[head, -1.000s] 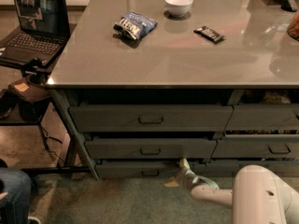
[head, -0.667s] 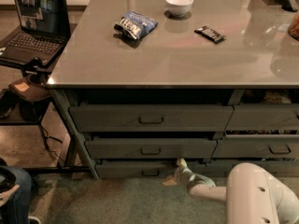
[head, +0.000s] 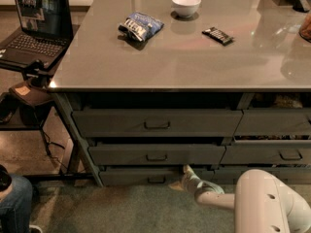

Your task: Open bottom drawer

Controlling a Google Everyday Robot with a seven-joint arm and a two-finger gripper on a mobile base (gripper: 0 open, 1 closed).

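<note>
The bottom drawer (head: 131,176) is the thin dark grey front lowest in the left stack, with a small centre pull handle (head: 156,179). It sits about flush with the two taller drawers (head: 155,154) above it. My white gripper (head: 185,170) is low to the floor, just right of the handle, with its tip at the drawer front's upper edge. It is not on the handle. My white arm (head: 272,203) comes in from the lower right.
The grey countertop (head: 194,57) holds a chip bag (head: 140,26), a white bowl (head: 186,4) and a dark snack bar (head: 217,35). A side stand with a laptop (head: 34,28) is on the left. A person's knee (head: 12,203) is at the lower left. The neighbouring drawer stack (head: 272,152) is on the right.
My gripper and arm have shifted slightly left along the bottom drawer's front, towards the handle. The drawers have not moved.
</note>
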